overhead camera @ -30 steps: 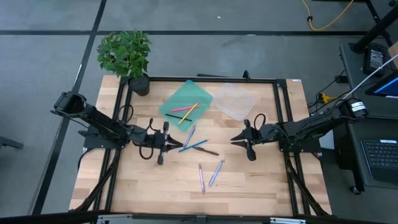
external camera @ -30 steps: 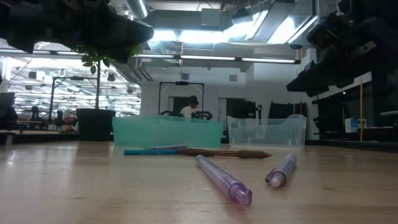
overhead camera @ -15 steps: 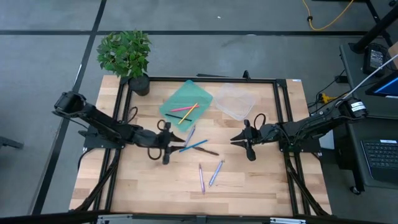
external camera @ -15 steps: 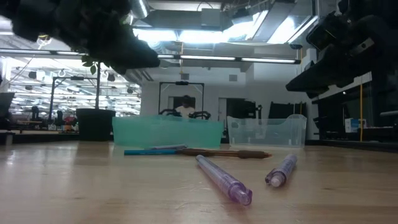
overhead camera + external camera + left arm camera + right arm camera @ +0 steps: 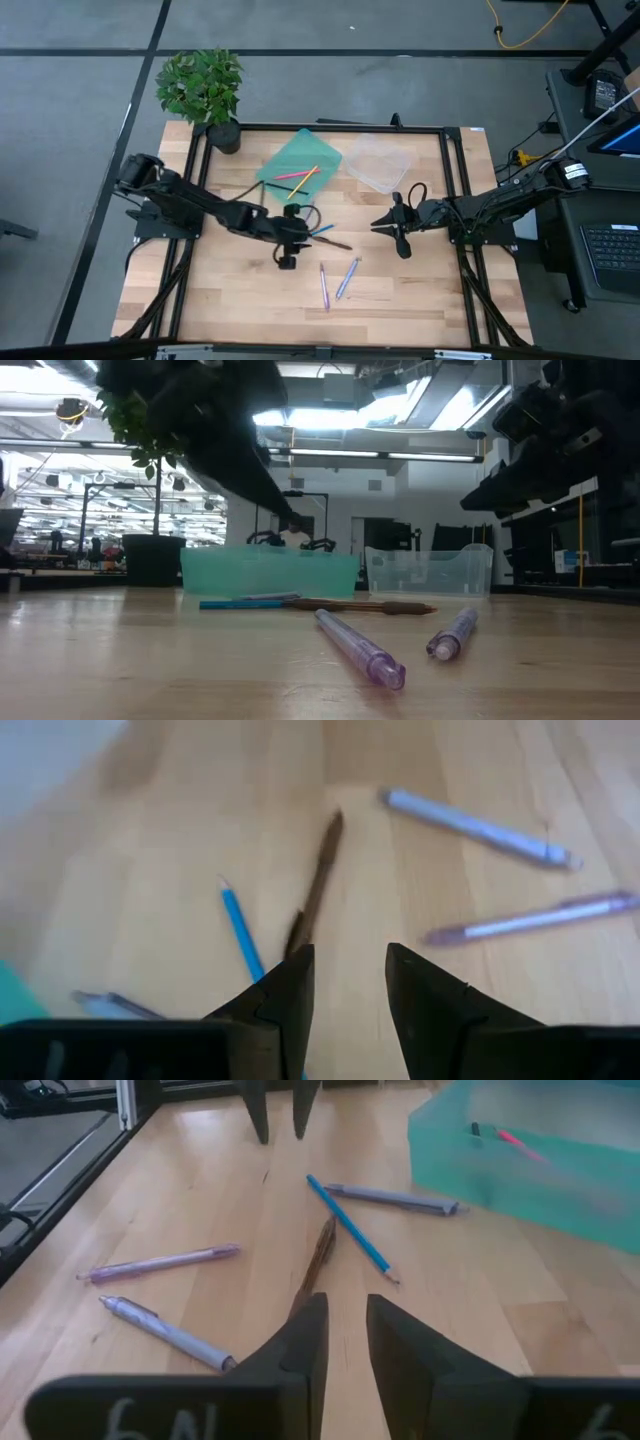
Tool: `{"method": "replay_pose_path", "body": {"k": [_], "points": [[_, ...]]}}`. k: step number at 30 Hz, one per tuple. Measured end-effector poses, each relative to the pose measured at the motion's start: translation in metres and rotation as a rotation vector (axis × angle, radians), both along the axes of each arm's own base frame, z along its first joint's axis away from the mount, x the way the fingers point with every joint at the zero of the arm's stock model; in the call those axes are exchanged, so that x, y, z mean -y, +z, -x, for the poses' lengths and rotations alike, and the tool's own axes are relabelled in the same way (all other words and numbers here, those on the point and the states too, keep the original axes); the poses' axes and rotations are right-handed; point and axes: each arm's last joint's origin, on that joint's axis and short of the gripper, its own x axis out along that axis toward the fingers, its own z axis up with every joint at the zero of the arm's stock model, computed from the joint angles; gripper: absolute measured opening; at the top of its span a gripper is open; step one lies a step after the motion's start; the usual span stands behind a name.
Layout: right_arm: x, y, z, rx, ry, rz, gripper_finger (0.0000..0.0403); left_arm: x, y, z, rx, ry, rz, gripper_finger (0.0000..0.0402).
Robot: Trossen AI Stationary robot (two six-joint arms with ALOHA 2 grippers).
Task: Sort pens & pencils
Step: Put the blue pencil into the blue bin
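Note:
Several pens and pencils lie on the wooden table: a blue pencil [image 5: 318,232], a brown pen [image 5: 336,242], two lavender pens [image 5: 323,285] [image 5: 348,277] and a grey-lavender pen [image 5: 392,1198]. Pink, yellow and dark ones lie in the teal tray [image 5: 318,150]. My left gripper [image 5: 306,238] hangs open above the table, slanting down, at the near ends of the blue pencil [image 5: 240,930] and brown pen [image 5: 318,885]. It touches nothing. My right gripper [image 5: 378,226] waits to the right of the pens, its fingers a little apart [image 5: 345,1335] and holding nothing.
A clear tray [image 5: 380,165] stands beside the teal one at the back. A potted plant [image 5: 205,90] sits at the far left corner. A black frame [image 5: 450,180] runs round the table. Bare wood lies toward the near edge.
My left gripper has moved toward the table's right edge, up to the loose pens in the middle. It has tipped from nearly level to slanting down. The pens lie as before.

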Motion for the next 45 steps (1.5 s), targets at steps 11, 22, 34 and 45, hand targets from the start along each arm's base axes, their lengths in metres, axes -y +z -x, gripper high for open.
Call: {"method": "replay_pose_path", "body": {"k": [11, 22, 34, 45], "points": [[0.000, -0.002, 0.001, -0.020, 0.001, 0.006, 0.0075, -0.014, -0.015, -0.029, -0.275, -0.004, -0.035, 0.0117], [0.000, -0.005, 0.002, -0.053, 0.002, 0.015, 0.0075, -0.023, -0.021, -0.034, -0.335, -0.041, -0.007, 0.0117], [0.000, -0.005, 0.002, -0.051, 0.007, 0.027, 0.0075, -0.028, -0.041, -0.037, -0.405, -0.031, -0.009, 0.0115], [0.000, -0.005, 0.002, -0.050, 0.010, 0.033, 0.0075, -0.039, -0.050, -0.040, -0.432, 0.000, -0.006, 0.0115]]}}
